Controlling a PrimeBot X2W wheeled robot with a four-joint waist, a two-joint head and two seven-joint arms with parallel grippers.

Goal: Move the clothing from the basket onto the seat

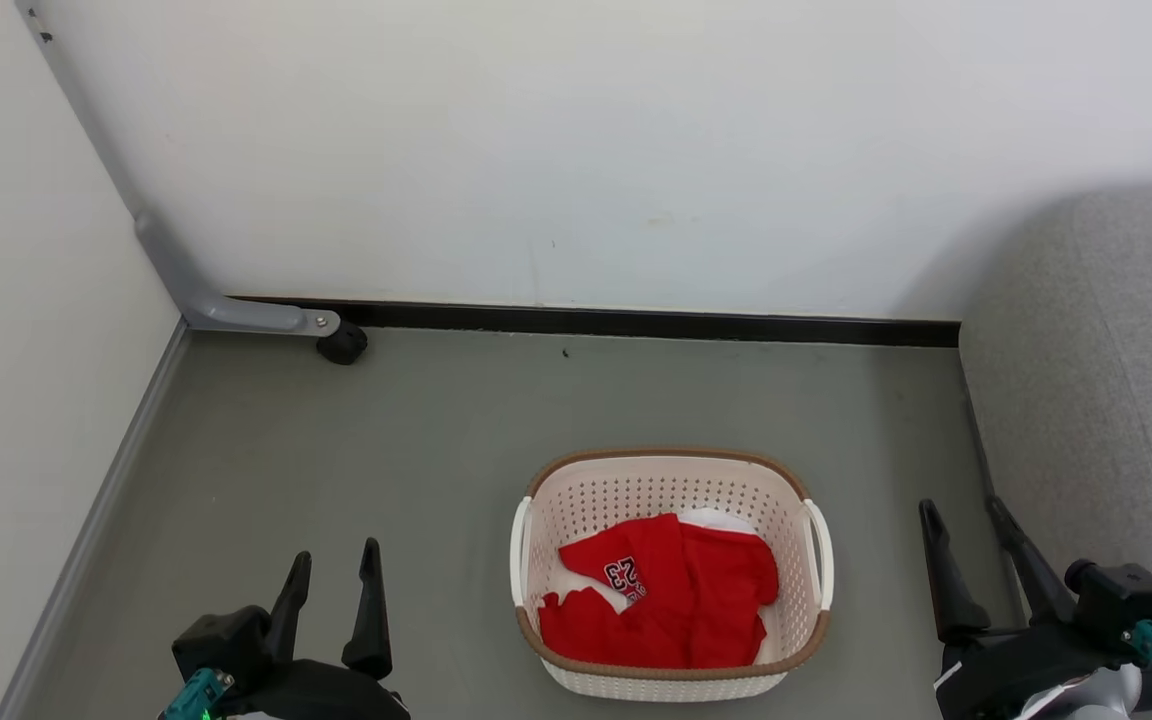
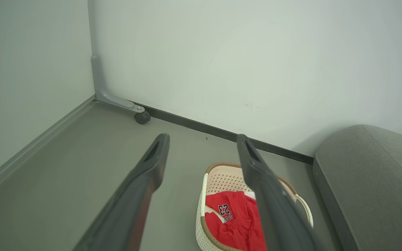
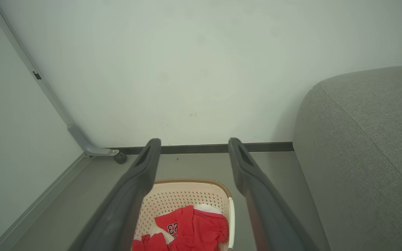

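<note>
The basket point(image 1: 671, 457) sits on the grey floor point(image 1: 336, 450), a little way out from the white wall point(image 1: 586, 150), with the robot's arms low on either side of it. Inside it lies the clothing point(image 1: 636, 630): a crumpled red jersey point(image 1: 706, 590) with a black-and-white number showing on it, and some white fabric point(image 1: 721, 520) peeking out at the far side and along the left inner wall.

The seat point(image 1: 1106, 400), a big light-grey cushion with rounded edges, stands off to the robot's right against the same wall, with a strip of bare floor between it and the basket.

The left pincer point(image 1: 336, 550) hovers over the floor to the left of the basket, its two dark fingers apart with nothing between them. The right pincer point(image 1: 960, 503) hangs to the right of the basket, just beside the seat's near edge, with its fingers spread too and empty. Neither touches the basket or the cloth.

In the far left corner a grey metal leg point(image 1: 236, 315) comes down the wall joint. It ends in a small black caster point(image 1: 341, 343) on the floor, at the end of the dark skirting strip point(image 1: 636, 322).
</note>
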